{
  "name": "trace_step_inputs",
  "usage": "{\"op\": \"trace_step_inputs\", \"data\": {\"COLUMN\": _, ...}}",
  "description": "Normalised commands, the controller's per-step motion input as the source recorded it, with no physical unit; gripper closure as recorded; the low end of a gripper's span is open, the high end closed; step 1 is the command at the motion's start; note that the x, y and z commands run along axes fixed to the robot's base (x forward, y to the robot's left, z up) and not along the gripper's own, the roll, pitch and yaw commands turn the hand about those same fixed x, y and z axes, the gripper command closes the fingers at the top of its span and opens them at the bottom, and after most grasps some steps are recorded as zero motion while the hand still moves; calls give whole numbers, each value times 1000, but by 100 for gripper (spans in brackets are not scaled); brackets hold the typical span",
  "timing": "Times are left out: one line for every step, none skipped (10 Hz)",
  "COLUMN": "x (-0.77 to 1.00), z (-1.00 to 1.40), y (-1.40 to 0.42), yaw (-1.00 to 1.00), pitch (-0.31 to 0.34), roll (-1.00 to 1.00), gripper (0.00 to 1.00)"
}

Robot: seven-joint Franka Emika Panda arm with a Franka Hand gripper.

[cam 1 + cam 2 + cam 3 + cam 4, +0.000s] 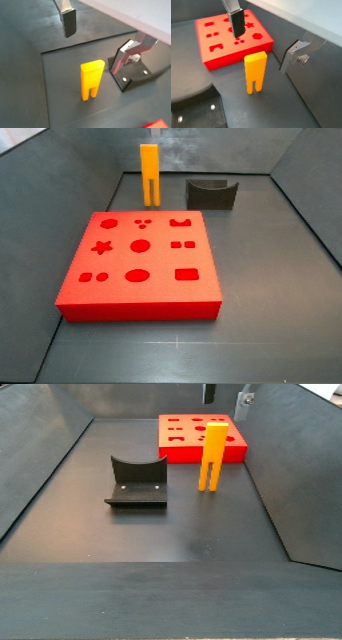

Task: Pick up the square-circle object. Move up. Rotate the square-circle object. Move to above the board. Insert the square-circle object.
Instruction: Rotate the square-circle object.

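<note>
1. One bar is your target: the square-circle object [211,456], a narrow orange-yellow piece standing upright on the dark floor [160,534] with its two short prongs down, free of any grip
2. You will find it in a side view at about 3 o'clock of the fixture [135,481], near it but apart, and at about 6 o'clock of the board [201,435], just in front of the red block's near edge
3. Your gripper [236,20] hangs high above the scene with nothing between its plates; in both wrist views only one silver finger [67,17] with its dark pad shows whole, but the jaws stand fully open
4. In a wrist view a second silver part [296,54] with a bolt shows to the side of the bar; it is the gripper's other finger
5. Standing on end, the bar offers its two broad faces to a pinch from above, which is likely why it is set that way: you can close on the upper part without touching the floor
6. Nine shaped holes face up on the board [140,258], all empty, so the insertion is not yet begun and the pick is the step in hand
7. Your next move, as I judge it, is to bring the gripper over the bar's top and descend; a glancing contact could tip so tall and thin a piece
</note>
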Motion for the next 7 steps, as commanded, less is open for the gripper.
{"op": "trace_step_inputs", "data": {"x": 47, "z": -40, "y": 7, "yaw": 1000, "pitch": 11, "roll": -4, "gripper": 0}}
{"op": "trace_step_inputs", "data": {"x": 47, "z": -39, "y": 7, "yaw": 1000, "pitch": 11, "roll": -4, "gripper": 0}}
{"op": "trace_step_inputs", "data": {"x": 48, "z": -38, "y": 6, "yaw": 1000, "pitch": 12, "roll": -5, "gripper": 0}}
{"op": "trace_step_inputs", "data": {"x": 48, "z": -37, "y": 6, "yaw": 1000, "pitch": 13, "roll": -5, "gripper": 0}}
{"op": "trace_step_inputs", "data": {"x": 48, "z": -37, "y": 5, "yaw": 1000, "pitch": 14, "roll": -5, "gripper": 0}}
{"op": "trace_step_inputs", "data": {"x": 48, "z": -37, "y": 5, "yaw": 1000, "pitch": 15, "roll": -6, "gripper": 0}}
{"op": "trace_step_inputs", "data": {"x": 48, "z": -36, "y": 5, "yaw": 1000, "pitch": 17, "roll": -6, "gripper": 0}}
